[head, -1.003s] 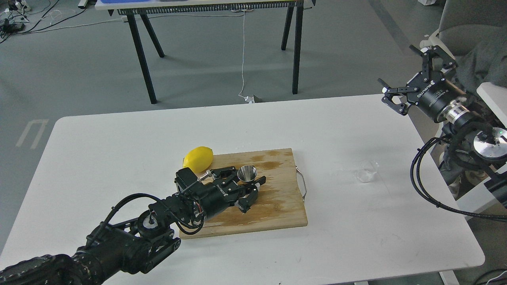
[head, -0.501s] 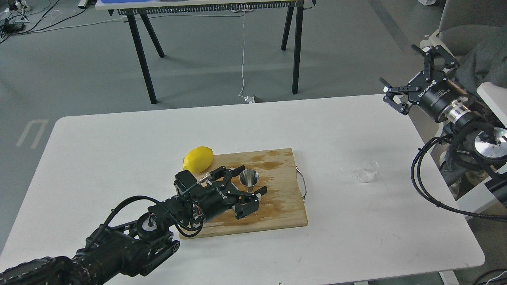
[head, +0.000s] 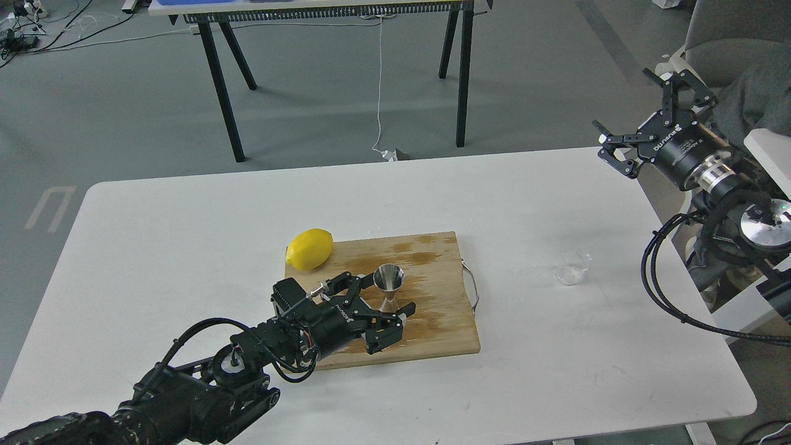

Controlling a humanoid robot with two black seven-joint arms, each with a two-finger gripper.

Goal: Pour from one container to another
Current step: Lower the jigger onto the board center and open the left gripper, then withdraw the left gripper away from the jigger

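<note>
On white table (head: 185, 235) — wooden board (head: 432, 321), jigger (head: 389, 285) upright; left claw (head: 386, 306) apart, right claw (head: 642, 123) apart.

The steel jigger (head: 389, 285) stands upright on the cutting board (head: 432, 321), between the left tool's (head: 384, 298) spread fingers.

One steel jigger (head: 389, 286) stands on one wooden cutting board (head: 432, 321) — near the board's centre. One lemon (head: 309, 249) lies at the board's ten o'clock corner. One clear glass cup (head: 571, 267) sits on the one white table (head: 185, 247), at three o'clock from the board. Two grippers show — the left gripper (head: 378, 306) at the jigger's seven o'clock, the right gripper (head: 646, 117) up at two o'clock. One black-legged table (head: 216, 80) stands at twelve o'clock.
</note>
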